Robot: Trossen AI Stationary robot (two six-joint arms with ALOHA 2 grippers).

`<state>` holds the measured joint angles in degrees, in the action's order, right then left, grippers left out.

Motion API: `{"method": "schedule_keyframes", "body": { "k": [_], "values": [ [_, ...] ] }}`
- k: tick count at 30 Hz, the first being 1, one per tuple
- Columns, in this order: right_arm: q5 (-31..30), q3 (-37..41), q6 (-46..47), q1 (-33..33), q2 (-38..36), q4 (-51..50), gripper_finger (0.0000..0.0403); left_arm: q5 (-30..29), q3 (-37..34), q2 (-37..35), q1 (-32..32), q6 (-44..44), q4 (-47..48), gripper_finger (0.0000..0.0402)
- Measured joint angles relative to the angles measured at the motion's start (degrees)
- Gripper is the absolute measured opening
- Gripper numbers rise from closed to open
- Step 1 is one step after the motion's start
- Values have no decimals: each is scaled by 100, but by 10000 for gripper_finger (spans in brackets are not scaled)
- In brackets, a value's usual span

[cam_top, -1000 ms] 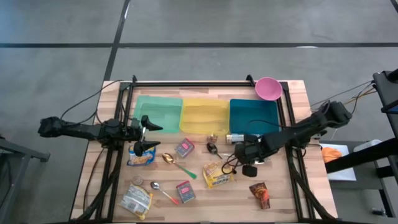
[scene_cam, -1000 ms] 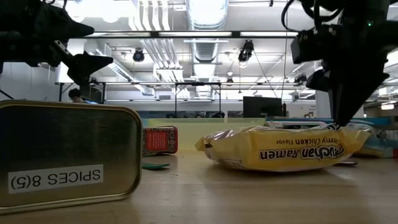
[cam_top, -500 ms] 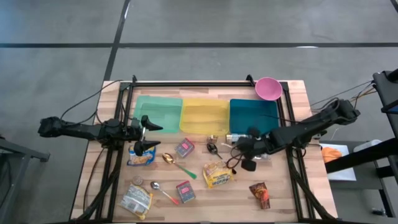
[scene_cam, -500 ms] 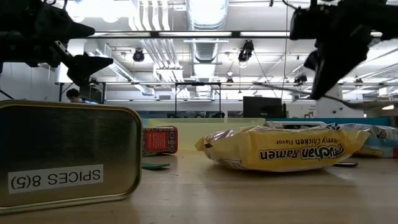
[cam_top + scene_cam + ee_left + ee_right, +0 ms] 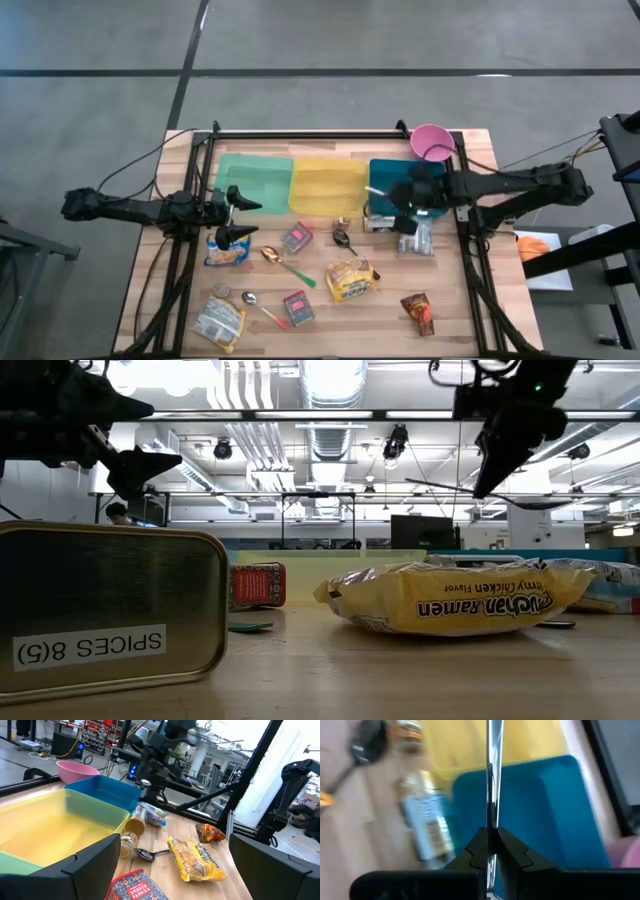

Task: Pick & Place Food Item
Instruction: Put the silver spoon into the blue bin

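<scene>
The right gripper [image 5: 392,192] hangs above the blue bin [image 5: 430,178], near the edge that it shares with the yellow bin [image 5: 326,185]. Its fingers [image 5: 481,851] are closed tightly on a thin silver utensil [image 5: 492,780]; which kind of utensil it is I cannot tell, because only the shiny handle shows. In the low view the utensil [image 5: 455,488] sticks out sideways from the gripper, high above the table [image 5: 470,315].

The left gripper [image 5: 234,217] waits over the left side of the table, beside the green bin [image 5: 252,180], with its fingers wide apart and holding nothing.

On the wood lie a yellow chicken ramen packet [image 5: 351,279], a gold spoon with green handle [image 5: 284,263], a red spice tin [image 5: 297,308] and a small jar [image 5: 377,222] just beside the blue bin. A pink bowl [image 5: 432,142] stands at the far corner.
</scene>
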<state>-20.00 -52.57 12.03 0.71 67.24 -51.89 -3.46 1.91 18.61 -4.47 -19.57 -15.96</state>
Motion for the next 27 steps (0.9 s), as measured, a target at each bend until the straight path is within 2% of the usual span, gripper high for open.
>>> {"method": "schedule_keyframes", "body": {
  "k": [7,11,18,27],
  "values": [
    [904,230,-767,1449,-22,-250,14,0,1,1,2,0,49,381],
    [992,491,-1037,1935,-6,-205,14,0,0,0,2,4,53,381],
    [1259,813,-1205,2242,2,628,14,0,2,0,2,10,61,381],
    [1361,1265,-979,2304,317,790,14,0,2,0,4,22,61,381]
  ]
}}
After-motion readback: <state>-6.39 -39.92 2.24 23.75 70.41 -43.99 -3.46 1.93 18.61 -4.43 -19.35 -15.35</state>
